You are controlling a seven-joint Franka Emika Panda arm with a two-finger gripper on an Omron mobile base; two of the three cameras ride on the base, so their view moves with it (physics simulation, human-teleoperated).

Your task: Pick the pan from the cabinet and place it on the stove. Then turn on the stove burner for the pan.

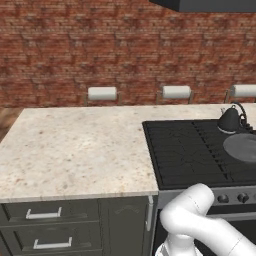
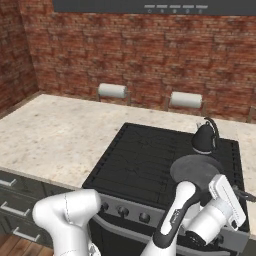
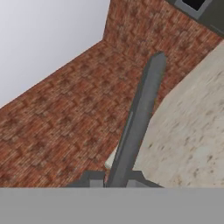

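Pan (image 2: pixel 196 170) on stove (image 2: pixel 140 165), resting on the right-hand grates just in front of a small black kettle (image 2: pixel 205 139) at the back; from the left base camera we see the same dark disc (image 1: pixel 241 148) at the frame's right edge, kettle (image 1: pixel 231 120) behind it. Our gripper (image 3: pixel 114 180) is clenched on the pan's thin handle (image 3: pixel 138 118), which runs straight up the hand camera's frame against red brick (image 3: pixel 65 127) and pale stone counter (image 3: pixel 192 131). The white arm (image 2: pixel 200 215) crosses low in front of the stove's steel face, standing between the cameras and the dark knobs (image 2: pixel 131 214). Pale counter (image 1: pixel 75 150) stretches to the stove's left, with drawers (image 1: pixel 45 215) and short silver pulls beneath. White stool backs stand behind the counter. A dark hood (image 2: pixel 150 6) hangs overhead, small pale buttons along its edge. We can read no brand, label or lettering anywhere.
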